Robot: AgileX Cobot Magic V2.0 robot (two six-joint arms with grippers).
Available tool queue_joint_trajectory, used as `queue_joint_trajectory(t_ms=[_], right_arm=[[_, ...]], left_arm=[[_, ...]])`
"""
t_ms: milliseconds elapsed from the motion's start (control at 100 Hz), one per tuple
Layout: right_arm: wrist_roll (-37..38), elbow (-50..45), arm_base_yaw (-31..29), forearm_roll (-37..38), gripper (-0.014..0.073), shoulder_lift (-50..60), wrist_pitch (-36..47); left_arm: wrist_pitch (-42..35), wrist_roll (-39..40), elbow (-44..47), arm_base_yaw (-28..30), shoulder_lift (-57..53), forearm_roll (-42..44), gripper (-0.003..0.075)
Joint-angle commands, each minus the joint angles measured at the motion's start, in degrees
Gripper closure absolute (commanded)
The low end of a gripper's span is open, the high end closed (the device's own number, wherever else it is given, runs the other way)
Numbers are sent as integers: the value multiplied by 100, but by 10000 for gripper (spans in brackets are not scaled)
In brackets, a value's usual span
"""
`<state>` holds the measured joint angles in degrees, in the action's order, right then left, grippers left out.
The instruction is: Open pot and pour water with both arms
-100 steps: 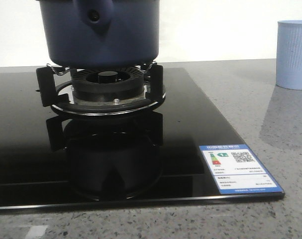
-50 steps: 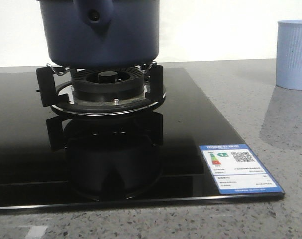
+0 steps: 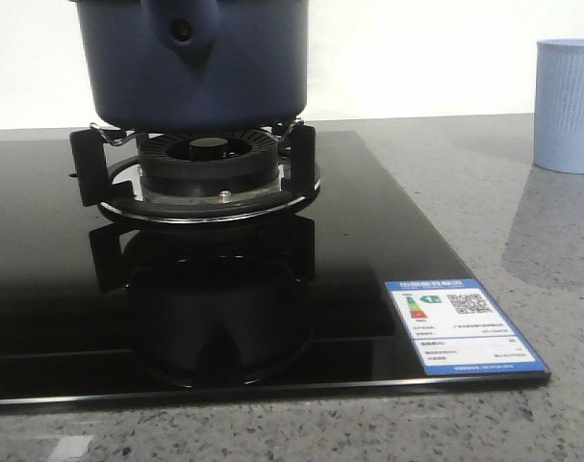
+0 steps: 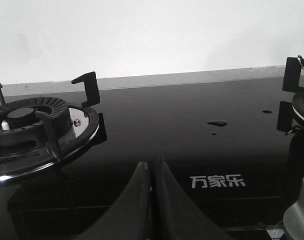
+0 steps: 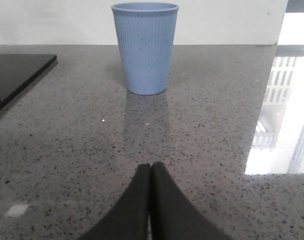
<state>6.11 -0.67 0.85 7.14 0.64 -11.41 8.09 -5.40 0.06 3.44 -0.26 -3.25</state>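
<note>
The dark navy-blue pot (image 3: 200, 67) stands on the burner stand (image 3: 200, 173) of the black glass cooktop (image 3: 368, 241); its top and lid are cut off by the frame. Its handle tab with a small hole (image 3: 181, 31) faces the camera. Neither gripper shows in the front view. My left gripper (image 4: 152, 164) is shut and empty, low over the cooktop between two burners. My right gripper (image 5: 150, 166) is shut and empty, low over the grey stone counter, facing the light-blue ribbed cup (image 5: 145, 47).
The light-blue ribbed cup (image 3: 568, 104) stands on the counter right of the cooktop. A second burner (image 4: 31, 125) lies beside the left gripper. Water drops (image 4: 218, 122) sit on the glass. A blue label (image 3: 460, 325) marks the cooktop's near right corner.
</note>
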Motion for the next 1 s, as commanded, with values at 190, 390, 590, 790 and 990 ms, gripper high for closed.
queue_joint_trajectory(t_ms=[190, 390, 590, 790, 990], right_arm=[[-51, -138, -41, 18, 653, 105, 764], [-51, -138, -41, 3, 653, 105, 828], [-51, -138, -41, -251, 653, 105, 1062], [-51, -138, -41, -918, 653, 105, 1102], [-51, -138, -41, -1662, 653, 105, 1103]], left_arm=[[-599, 49, 53, 6, -158, -41, 741], [-613, 49, 53, 6, -158, -656, 741], [-613, 49, 53, 6, -158, -798, 741], [-547, 49, 53, 6, -158, -798, 740], [-474, 49, 53, 6, -158, -2030, 741]])
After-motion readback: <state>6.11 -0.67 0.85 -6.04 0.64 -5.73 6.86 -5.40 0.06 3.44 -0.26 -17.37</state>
